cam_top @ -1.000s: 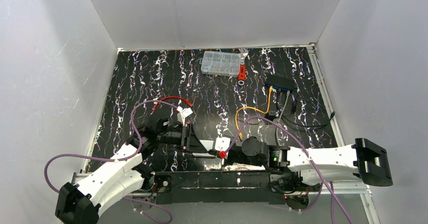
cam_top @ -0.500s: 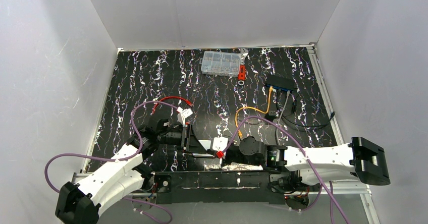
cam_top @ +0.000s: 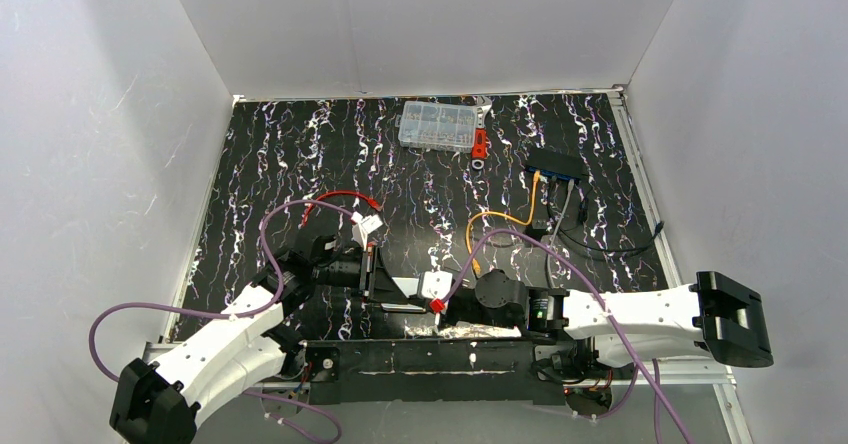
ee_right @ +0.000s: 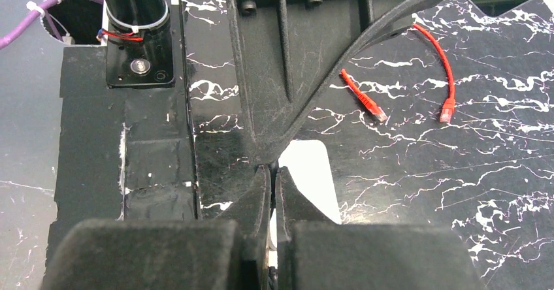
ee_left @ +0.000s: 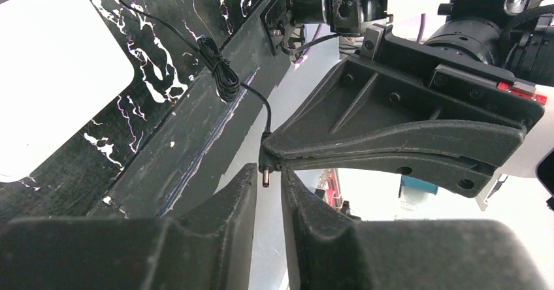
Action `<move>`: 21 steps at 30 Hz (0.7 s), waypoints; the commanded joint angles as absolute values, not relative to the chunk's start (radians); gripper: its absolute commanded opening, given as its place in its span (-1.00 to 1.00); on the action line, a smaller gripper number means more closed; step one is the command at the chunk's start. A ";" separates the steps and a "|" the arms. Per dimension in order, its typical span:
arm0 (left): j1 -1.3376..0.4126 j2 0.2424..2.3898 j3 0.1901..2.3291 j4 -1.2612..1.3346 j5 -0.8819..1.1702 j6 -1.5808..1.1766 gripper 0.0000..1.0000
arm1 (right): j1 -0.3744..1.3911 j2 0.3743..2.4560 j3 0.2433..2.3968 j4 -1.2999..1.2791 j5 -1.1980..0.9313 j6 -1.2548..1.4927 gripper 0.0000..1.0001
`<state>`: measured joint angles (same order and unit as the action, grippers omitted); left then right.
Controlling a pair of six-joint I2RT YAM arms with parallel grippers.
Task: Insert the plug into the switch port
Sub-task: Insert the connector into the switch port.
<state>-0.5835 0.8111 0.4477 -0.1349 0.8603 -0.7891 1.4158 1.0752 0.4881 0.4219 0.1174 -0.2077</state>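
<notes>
The flat black switch [cam_top: 556, 164] sits at the back right, its blue-edged port face toward me; single ports are too small to tell apart. An orange cable [cam_top: 480, 226] runs from it and loops forward, and its free end, the plug [cam_top: 476, 267], lies on the mat untouched. My right gripper [ee_right: 273, 171] is shut on the small barrel connector [ee_left: 266, 174] of a thin black wire [ee_left: 219, 74]. My left gripper [ee_left: 268, 172] faces it tip to tip. Its jaws stand a narrow gap apart, with the connector's metal pin between them and not pinched.
A white-grey rounded box [cam_top: 437, 285] lies just behind the meeting fingertips. A red wire [cam_top: 340, 197] with red connectors [ee_right: 372, 110] lies mid-left. A clear parts organizer [cam_top: 438, 125] and a small red item [cam_top: 480, 144] sit at the back. White walls enclose the mat.
My left jaws have narrowed around the barrel pin. The right arm edged slightly left at first, then held still with its grip unchanged.
</notes>
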 commanded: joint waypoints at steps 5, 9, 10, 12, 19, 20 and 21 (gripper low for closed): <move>-0.578 0.820 0.435 -0.126 0.882 -0.783 -0.89 | 1.416 1.065 0.512 0.483 0.099 -0.205 -0.97; -0.578 0.821 0.436 -0.127 0.881 -0.783 -1.00 | 1.416 1.061 0.508 0.476 0.098 -0.206 -0.97; -0.578 0.821 0.436 -0.127 0.881 -0.783 -1.00 | 1.416 1.058 0.505 0.473 0.096 -0.206 -0.97; -0.578 0.818 0.435 -0.128 0.878 -0.783 -1.00 | 1.416 1.049 0.497 0.470 0.097 -0.210 -0.93; -0.578 0.816 0.438 -0.130 0.880 -0.781 -1.00 | 1.414 0.974 0.450 0.460 0.088 -0.231 -0.23; -0.578 0.816 0.439 -0.130 0.880 -0.781 -1.00 | 1.413 0.968 0.449 0.451 0.079 -0.234 -0.20; -0.578 0.817 0.441 -0.130 0.881 -0.780 -1.00 | 1.411 0.963 0.450 0.442 0.067 -0.235 -0.18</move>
<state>-0.5835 0.8215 0.4454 -0.1322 0.8616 -0.7891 1.4141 1.0009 0.4568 0.4160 0.0976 -0.2179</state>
